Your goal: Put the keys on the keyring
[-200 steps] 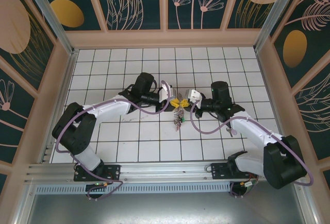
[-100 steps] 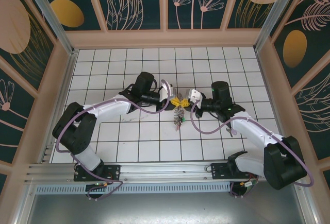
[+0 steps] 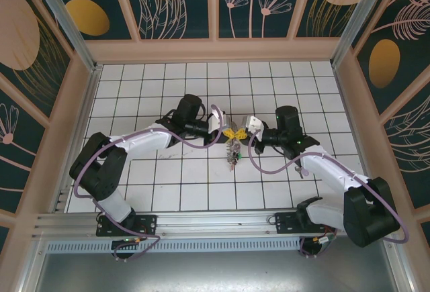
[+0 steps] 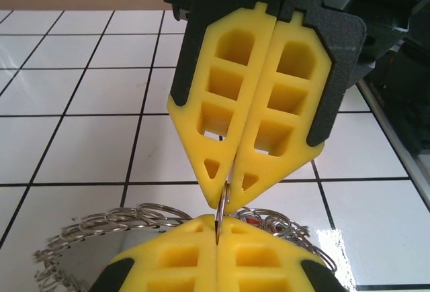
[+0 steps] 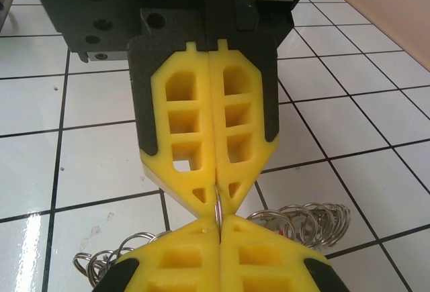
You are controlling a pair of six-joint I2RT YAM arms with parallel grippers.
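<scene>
Reaching inward from both sides over white glossy tiled table (image 3: pixel 175 184), forearms low, wrists level, meeting tip to tip at keyring (image 4: pixel 222 206). Pinching keyring's thin grey metal edge with left gripper (image 3: pixel 229 133), jaws pressed together. Clamped shut on same keyring from opposite side with right gripper (image 3: pixel 240 132). Yellow latticed plastic fingers (image 4: pixel 269 104), black backing. Hanging bunched below keyring: keys (image 3: pixel 233 154), small silvery split rings (image 4: pixel 107 221).

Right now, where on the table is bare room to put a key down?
Free: far tiles along the back wall; near tiles between the arms. Crowded: the centre, where left gripper and right gripper pinch the keyring by the keys.
</scene>
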